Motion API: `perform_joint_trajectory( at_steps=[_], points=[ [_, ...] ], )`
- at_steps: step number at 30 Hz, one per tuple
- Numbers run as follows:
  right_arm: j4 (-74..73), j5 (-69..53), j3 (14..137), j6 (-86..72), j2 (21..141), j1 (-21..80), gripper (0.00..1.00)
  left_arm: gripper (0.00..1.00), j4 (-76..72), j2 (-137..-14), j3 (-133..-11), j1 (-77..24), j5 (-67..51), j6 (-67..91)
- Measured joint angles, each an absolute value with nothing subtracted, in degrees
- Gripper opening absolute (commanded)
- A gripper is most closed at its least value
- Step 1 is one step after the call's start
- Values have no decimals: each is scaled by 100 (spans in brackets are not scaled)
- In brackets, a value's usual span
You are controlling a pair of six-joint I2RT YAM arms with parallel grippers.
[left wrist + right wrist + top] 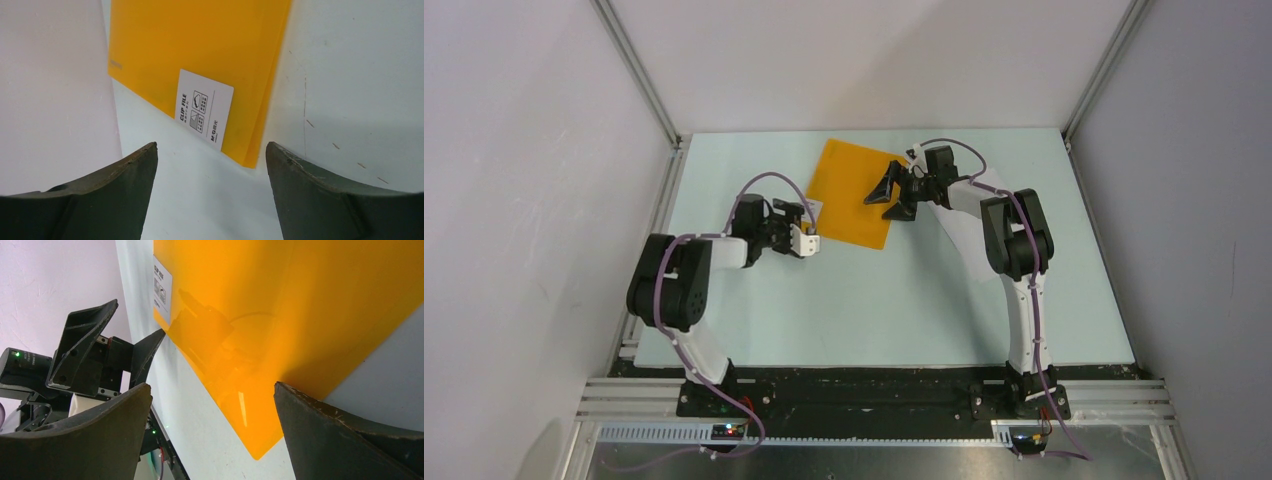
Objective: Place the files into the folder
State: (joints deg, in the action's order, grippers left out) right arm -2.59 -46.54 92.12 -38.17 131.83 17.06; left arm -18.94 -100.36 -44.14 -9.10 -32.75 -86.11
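Observation:
The orange-yellow folder (849,185) lies shut and flat on the table at the back middle. It also shows in the left wrist view (200,45) and the right wrist view (300,305). Its white label (205,109) sits at the corner nearest my left gripper. My left gripper (809,225) is open and empty just short of that corner (211,150); it also shows in the right wrist view (140,316). My right gripper (886,198) is open and empty, just above the folder's right part (212,387). The white paper files lie right of the folder, partly under my right arm.
The pale table (874,300) is walled by white panels at the left, back and right. Metal frame rails run along its edges. The arm bases stand at the near edge.

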Motion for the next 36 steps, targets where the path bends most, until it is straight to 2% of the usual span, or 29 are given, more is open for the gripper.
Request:
perform_joint_trajectory(
  at_steps=[14, 22, 36],
  points=[
    [-193, -4720, 9212, -3872, 13220, 1702, 98, 82, -2060, -10392, -4742, -1057, -3144, -8576],
    [-150, -4786, 9218, -3903, 13249, 1688, 98, 82, -3310, -11050, -4875, -1376, -2589, -8471],
    [-139, -4810, 9220, -3903, 13255, 1680, 98, 72, -5931, -12346, -4954, -1702, -2493, -9030]
  ],
)
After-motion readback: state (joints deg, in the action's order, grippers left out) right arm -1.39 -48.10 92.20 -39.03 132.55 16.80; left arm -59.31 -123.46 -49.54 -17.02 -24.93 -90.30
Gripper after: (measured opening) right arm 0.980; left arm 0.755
